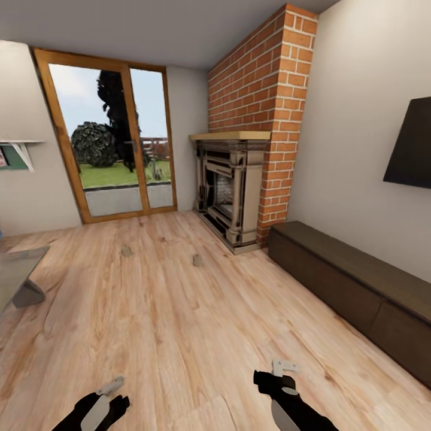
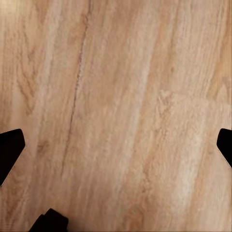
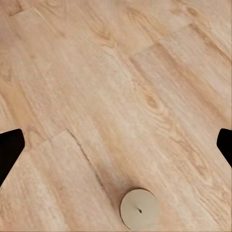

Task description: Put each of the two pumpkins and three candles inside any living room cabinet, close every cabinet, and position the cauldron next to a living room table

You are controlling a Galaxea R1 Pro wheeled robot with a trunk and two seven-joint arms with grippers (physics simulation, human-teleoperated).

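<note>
Robot's basically parked mid-room with both the left tool (image 1: 114, 392) and right tool (image 1: 281, 374) spread open and empty, a candle (image 3: 139, 209) on the wood floor under the right one, probably next up, and the closed cabinet (image 1: 353, 287) along the right wall.
</note>
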